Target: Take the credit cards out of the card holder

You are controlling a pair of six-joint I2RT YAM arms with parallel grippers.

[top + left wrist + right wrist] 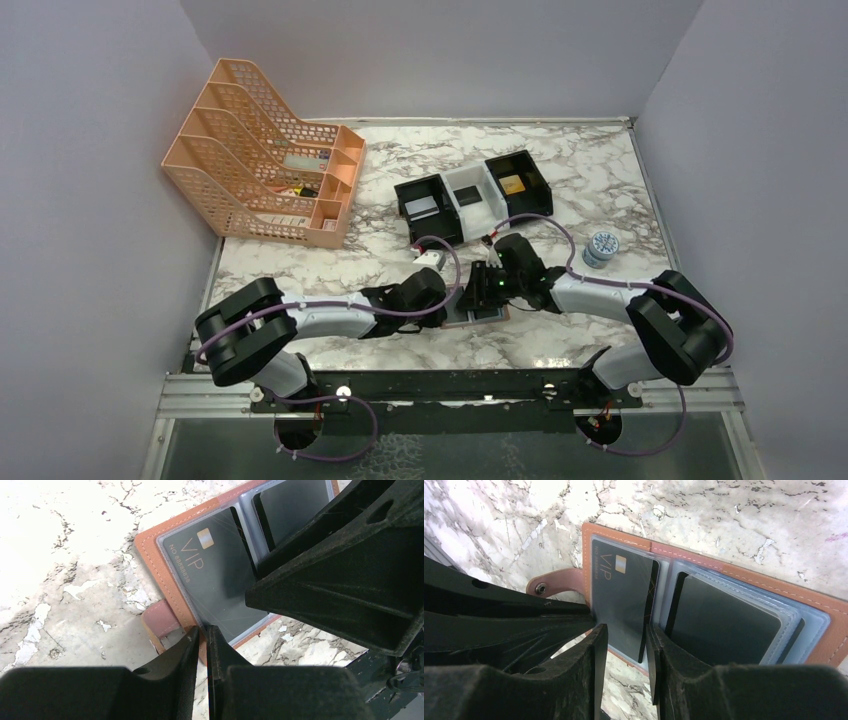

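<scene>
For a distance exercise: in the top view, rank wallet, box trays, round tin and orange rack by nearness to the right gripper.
1. Wallet, under the right gripper.
2. Box trays, behind.
3. Round tin, right.
4. Orange rack, far left.

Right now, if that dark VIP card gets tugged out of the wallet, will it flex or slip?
The VIP card looks thin and flat, so probably stiff with slight flex, and light. Its glossy face sits in a clear pocket, so it may slide out easily. The card holder is small and soft-looking, so it could drag along unless pinned.
</scene>
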